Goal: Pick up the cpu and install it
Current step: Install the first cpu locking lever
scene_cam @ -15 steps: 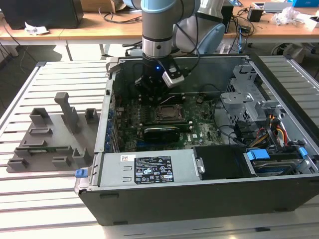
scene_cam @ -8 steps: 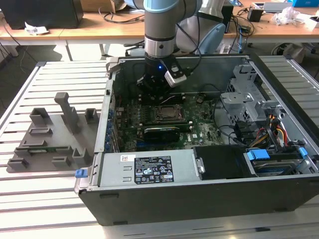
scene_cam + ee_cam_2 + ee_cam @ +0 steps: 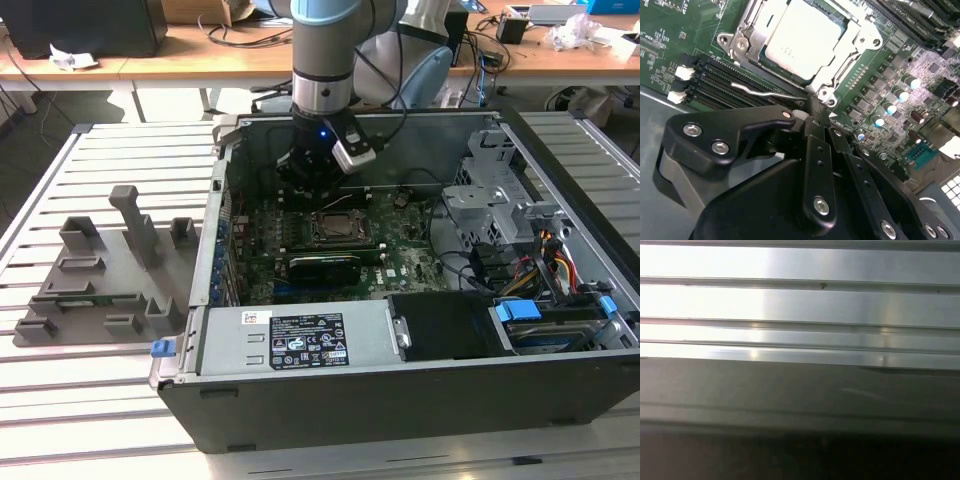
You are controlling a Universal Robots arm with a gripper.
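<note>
The hand [image 3: 810,107] is black, built of bolted metal links, and its fingers meet at their tips, clenched with nothing between them. In the second wrist view it sits at lower centre of the frame, its tips just beside a corner of the socket [image 3: 850,47], near a thin bent wire lever [image 3: 757,91]. In the exterior view the hand [image 3: 318,185] hangs from the arm [image 3: 325,60] at upper centre, inside the case [image 3: 400,400], just above the board.

The cpu [image 3: 802,40] lies flat in the socket, silvery-grey top up, at upper centre of the second wrist view. It is square, so it has no long axis; its edges run parallel with the frame, askew to the picture's edges. The top is smooth, matte metal with faint marks. The frame around it is bright stamped steel with screws at its corners.

Beside the socket run long black memory slots [image 3: 725,82]. The green board [image 3: 670,35] carries small round capacitors [image 3: 892,107] at right.

In the exterior view the socket [image 3: 340,228] sits mid-board, with a long black card [image 3: 330,265] just below it. The case is dark metal, open on top, lying on a ribbed aluminium desk [image 3: 130,150]. A grey moulded holder [image 3: 105,280] stands at left of the frame.
</note>
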